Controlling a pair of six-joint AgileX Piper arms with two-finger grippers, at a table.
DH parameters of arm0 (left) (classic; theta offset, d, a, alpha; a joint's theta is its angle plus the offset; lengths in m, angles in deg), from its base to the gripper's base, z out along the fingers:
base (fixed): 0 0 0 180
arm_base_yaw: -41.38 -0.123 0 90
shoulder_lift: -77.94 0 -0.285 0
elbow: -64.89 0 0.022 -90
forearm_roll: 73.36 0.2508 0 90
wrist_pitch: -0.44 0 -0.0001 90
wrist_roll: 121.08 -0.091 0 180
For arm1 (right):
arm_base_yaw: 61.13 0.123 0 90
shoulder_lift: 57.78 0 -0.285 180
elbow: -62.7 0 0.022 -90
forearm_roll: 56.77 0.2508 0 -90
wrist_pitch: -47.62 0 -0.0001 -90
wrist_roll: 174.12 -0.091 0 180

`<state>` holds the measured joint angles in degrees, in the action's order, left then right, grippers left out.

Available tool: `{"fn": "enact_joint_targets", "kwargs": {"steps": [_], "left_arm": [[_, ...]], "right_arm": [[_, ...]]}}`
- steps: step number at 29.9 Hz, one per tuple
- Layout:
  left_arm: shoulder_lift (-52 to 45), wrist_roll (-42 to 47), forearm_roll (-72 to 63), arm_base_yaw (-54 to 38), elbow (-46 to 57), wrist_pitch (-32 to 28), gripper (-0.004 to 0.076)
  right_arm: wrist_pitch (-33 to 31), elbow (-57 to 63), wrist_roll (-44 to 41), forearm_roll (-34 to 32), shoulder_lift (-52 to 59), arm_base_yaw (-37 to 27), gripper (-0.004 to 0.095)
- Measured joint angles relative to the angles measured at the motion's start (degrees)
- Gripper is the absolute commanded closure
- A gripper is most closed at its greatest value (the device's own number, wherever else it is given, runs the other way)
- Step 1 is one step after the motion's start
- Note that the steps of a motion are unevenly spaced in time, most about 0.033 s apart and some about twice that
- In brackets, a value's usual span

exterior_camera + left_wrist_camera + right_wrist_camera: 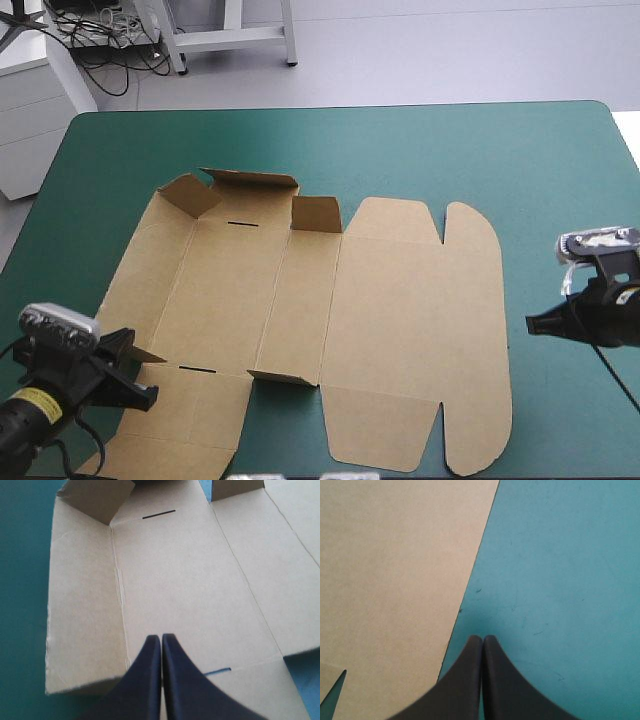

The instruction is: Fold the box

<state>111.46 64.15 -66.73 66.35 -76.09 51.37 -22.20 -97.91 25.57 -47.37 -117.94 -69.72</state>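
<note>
Brown box [400, 310]: mostly flat on teal-green cover [520, 150], far flaps [250, 185] part-raised; folding barely begun. My left gripper [161, 637]: fingers together over its near-left corner. My right gripper [482, 637]: together, just off its right edge; next, I judge, raising a wall.

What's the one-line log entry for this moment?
box: mostly flat, few flaps raised | left hand: shut, over box | right hand: shut, over teal-green cover beside box

Left gripper [161, 639] hangs over the box [380, 320], right gripper [482, 639] beside it.
</note>
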Motion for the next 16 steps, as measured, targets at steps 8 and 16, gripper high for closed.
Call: {"fn": "enact_joint_targets", "kwargs": {"steps": [8,16], "left_arm": [[20.64,0.02,1.27,0.00,-16.90,0.41,0.0732],[37.47,-4.91,0.96,-9.65,-34.94,3.73,0.0708]], "right_arm": [[2.03,11.03,-0.79,1.88,7.29,0.00,0.0923],[3.84,18.60,-1.84,1.94,13.67,0.00,0.0923]]}}
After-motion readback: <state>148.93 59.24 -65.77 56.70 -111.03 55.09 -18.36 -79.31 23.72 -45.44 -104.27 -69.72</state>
